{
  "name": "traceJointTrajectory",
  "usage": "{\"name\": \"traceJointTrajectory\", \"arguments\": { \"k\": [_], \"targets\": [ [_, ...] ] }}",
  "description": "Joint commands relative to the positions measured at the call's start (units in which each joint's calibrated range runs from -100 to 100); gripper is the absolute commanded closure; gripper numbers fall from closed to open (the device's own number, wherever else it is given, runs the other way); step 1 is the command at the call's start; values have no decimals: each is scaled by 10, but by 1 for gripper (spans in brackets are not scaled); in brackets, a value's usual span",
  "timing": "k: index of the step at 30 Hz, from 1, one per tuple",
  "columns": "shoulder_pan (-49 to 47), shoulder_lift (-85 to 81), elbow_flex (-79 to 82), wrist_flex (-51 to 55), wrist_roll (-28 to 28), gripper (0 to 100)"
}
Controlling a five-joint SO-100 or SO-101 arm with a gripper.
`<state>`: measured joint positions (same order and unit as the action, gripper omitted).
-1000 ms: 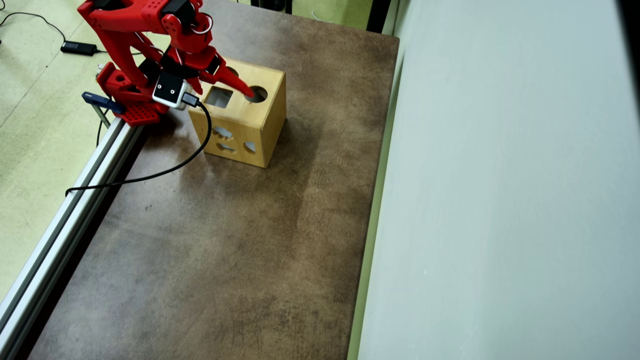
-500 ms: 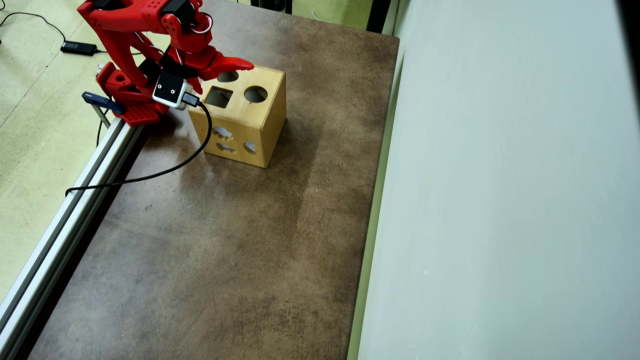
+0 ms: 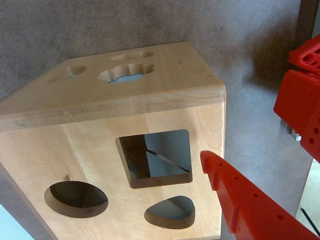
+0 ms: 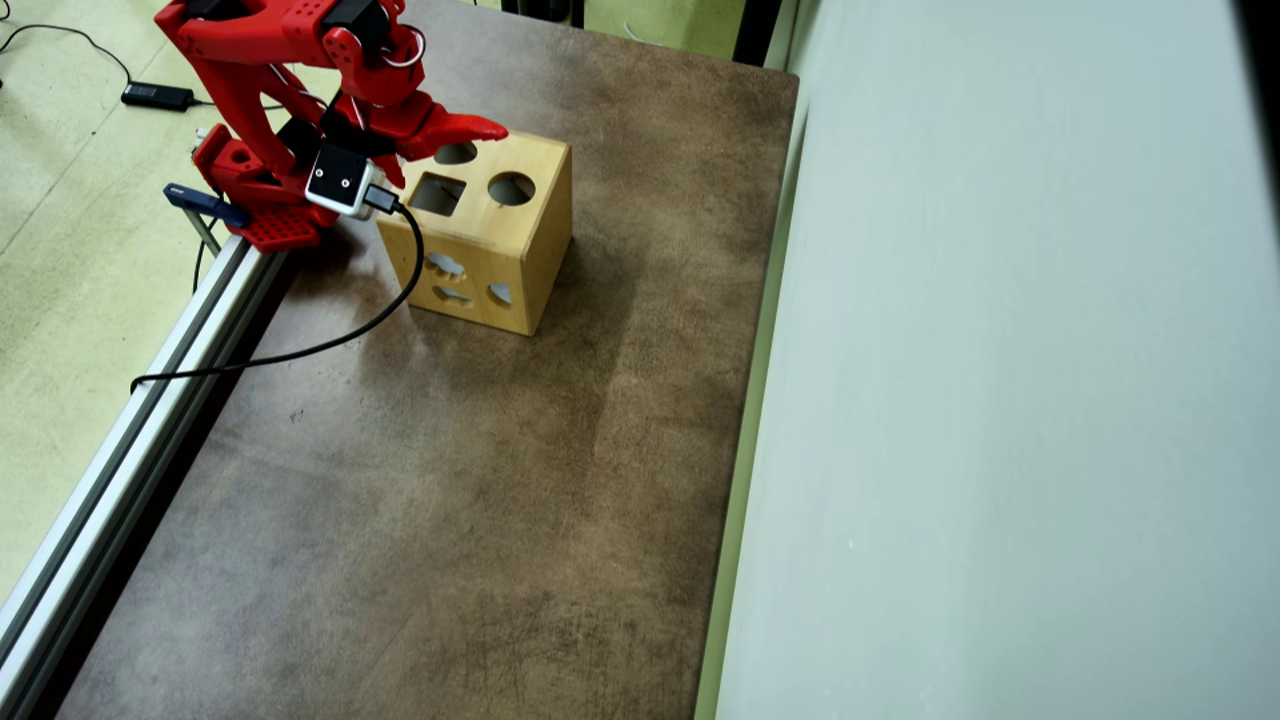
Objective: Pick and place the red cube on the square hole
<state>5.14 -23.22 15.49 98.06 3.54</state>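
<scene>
wooden box (image 4: 480, 235) on brown counter (image 4: 450, 480), red tool (image 4: 470, 128) above its far edge.
tool state: open, nothing visibly pinched. square hole (image 4: 438, 194) in box top; red cube unseen.

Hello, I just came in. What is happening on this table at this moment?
A red robot arm is working over a wooden shape-sorter box on the brown table. Its gripper hovers above the back edge of the box top, beside the square hole and the round hole. No red cube shows in either view, neither on the table nor at the gripper. In the wrist view, the square hole shows nothing red inside. The jaws are open.
</scene>
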Motion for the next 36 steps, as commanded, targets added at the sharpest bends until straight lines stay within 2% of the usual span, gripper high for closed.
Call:
{"name": "traceJointTrajectory", "arguments": {
  "k": [1,5,15,36],
  "targets": [
    [-4,-24,-4,-1,4,1],
    [-4,-57,-13,-1,3,1],
    [-4,-296,-14,-1,3,1],
    [-4,-681,-9,-1,3,1]
  ]
}}
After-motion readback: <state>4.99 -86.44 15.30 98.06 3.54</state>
